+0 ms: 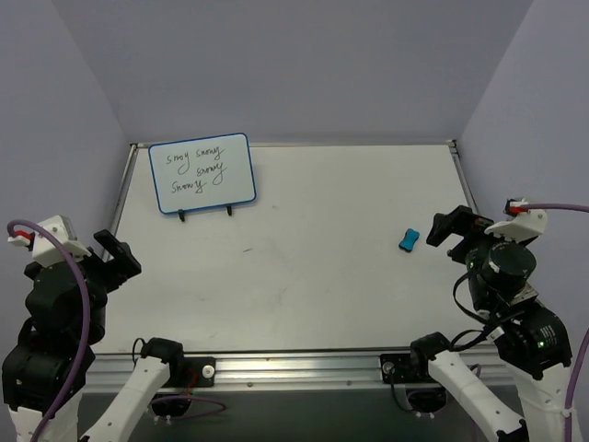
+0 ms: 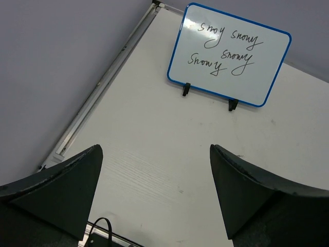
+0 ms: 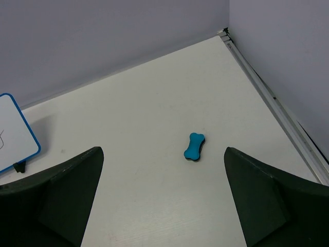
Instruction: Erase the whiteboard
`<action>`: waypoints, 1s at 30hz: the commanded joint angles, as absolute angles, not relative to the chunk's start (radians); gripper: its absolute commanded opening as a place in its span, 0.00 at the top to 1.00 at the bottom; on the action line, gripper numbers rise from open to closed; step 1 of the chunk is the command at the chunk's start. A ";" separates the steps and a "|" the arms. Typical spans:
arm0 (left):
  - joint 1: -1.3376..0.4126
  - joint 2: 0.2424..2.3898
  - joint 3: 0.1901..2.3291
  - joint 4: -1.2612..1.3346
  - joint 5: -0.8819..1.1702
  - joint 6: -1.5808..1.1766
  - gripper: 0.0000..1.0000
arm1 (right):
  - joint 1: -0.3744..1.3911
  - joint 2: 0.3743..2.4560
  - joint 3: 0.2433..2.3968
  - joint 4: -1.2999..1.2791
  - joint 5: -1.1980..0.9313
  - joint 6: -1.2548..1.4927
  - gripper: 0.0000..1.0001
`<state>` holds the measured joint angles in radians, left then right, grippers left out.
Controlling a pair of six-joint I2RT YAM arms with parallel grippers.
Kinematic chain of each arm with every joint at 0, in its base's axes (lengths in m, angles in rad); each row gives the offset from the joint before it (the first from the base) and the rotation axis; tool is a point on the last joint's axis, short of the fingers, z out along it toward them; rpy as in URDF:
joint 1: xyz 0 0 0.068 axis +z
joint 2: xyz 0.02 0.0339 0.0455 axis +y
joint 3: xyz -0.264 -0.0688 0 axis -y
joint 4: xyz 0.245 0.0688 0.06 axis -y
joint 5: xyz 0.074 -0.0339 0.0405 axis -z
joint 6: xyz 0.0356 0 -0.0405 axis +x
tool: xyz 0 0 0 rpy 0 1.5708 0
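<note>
The whiteboard (image 1: 202, 173) has a blue frame and stands on two black feet at the table's back left, with black handwriting across it. In the left wrist view the whiteboard (image 2: 229, 54) sits well ahead of my left gripper (image 2: 155, 149), which is open and empty. My left gripper (image 1: 118, 253) hangs over the near left of the table. A small blue bone-shaped eraser (image 1: 409, 240) lies flat on the right side. My right gripper (image 1: 448, 235) is open well away from it, not touching. The eraser (image 3: 194, 146) lies well ahead of and far below the open right gripper (image 3: 163, 150).
The white table (image 1: 322, 203) has a metal rail along its back and side edges, with grey walls rising close behind them. A corner of the whiteboard (image 3: 15, 134) shows at the left of the right wrist view. Both arm bases sit at the near edge.
</note>
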<state>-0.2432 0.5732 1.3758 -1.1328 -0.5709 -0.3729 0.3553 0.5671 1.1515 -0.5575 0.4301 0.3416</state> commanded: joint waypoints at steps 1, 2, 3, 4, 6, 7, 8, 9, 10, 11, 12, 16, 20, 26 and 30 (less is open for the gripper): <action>-0.249 0.575 1.371 -1.097 -0.560 -0.410 0.06 | 0.361 0.529 1.141 -0.505 0.452 0.327 0.00; -0.249 0.574 1.371 -1.092 -0.557 -0.413 0.06 | 0.360 0.525 1.143 -0.505 0.453 0.327 0.00; -0.249 0.577 1.370 -1.086 -0.557 -0.414 0.06 | 0.360 0.525 1.143 -0.505 0.453 0.324 0.00; -0.249 0.580 1.370 -1.085 -0.554 -0.414 0.06 | 0.362 0.528 1.143 -0.503 0.443 0.324 0.00; -0.249 0.603 1.370 -1.083 -0.548 -0.419 0.06 | 0.362 0.540 1.141 -0.503 0.428 0.322 0.00; -0.249 0.610 1.367 -1.078 -0.537 -0.420 0.06 | 0.362 0.546 1.140 -0.503 0.419 0.330 0.00; -0.249 0.626 1.364 -1.072 -0.529 -0.422 0.06 | 0.362 0.552 1.137 -0.499 0.391 0.334 0.00; -0.249 0.636 1.361 -1.056 -0.525 -0.432 0.06 | 0.362 0.564 1.129 -0.492 0.373 0.339 0.00; -0.249 0.644 1.356 -1.042 -0.517 -0.434 0.06 | 0.361 0.571 1.123 -0.473 0.350 0.360 0.00; -0.249 0.662 1.335 -1.019 -0.506 -0.433 0.06 | 0.362 0.577 1.112 -0.454 0.324 0.373 0.00; -0.249 0.676 1.321 -0.965 -0.506 -0.428 0.06 | 0.362 0.583 1.098 -0.433 0.248 0.380 0.00; -0.241 0.842 1.328 -0.856 -0.529 -0.436 0.06 | 0.362 0.607 1.013 -0.307 0.072 0.434 0.00; -0.145 1.102 1.428 -0.750 -0.468 -0.407 0.06 | 0.362 0.629 0.977 -0.253 0.011 0.460 0.00; 0.256 1.449 1.619 -0.549 0.072 -0.377 0.06 | 0.362 0.650 0.965 -0.224 -0.023 0.440 0.00; 0.305 1.673 1.742 -0.436 0.205 -0.339 0.06 | 0.362 0.658 0.945 -0.196 -0.066 0.440 0.00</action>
<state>0.2909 1.5974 1.6188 -0.6071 -0.0135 -0.3840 0.3553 0.6514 0.9588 -0.2771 -0.0090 0.4427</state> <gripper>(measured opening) 0.940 0.996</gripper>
